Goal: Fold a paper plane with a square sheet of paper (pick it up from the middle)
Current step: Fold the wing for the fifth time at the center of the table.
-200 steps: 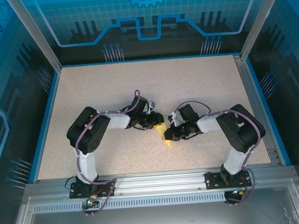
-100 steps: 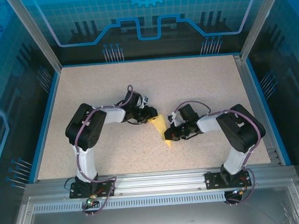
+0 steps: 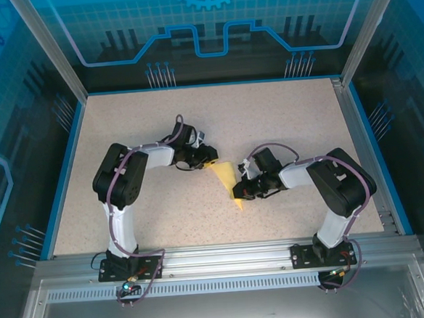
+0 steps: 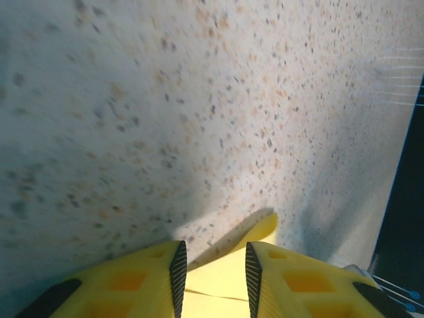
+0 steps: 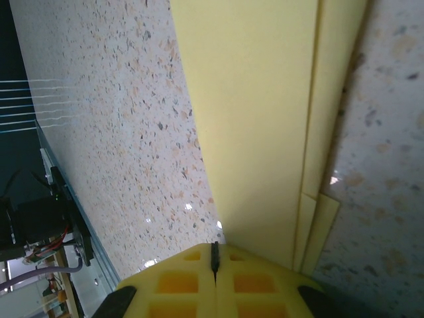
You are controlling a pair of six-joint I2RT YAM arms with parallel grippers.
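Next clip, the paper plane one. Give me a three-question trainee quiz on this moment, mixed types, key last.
1. True or false: the right gripper has its jaws wide open.
2. Where is the folded yellow paper? A between the two grippers; B in the far left corner; C hanging off the near edge.
3. Fill in: the gripper whose jaws stand apart, paper showing in the gap, is the ____ one.
Key: 1 false, they are shut; 2 A; 3 left gripper.
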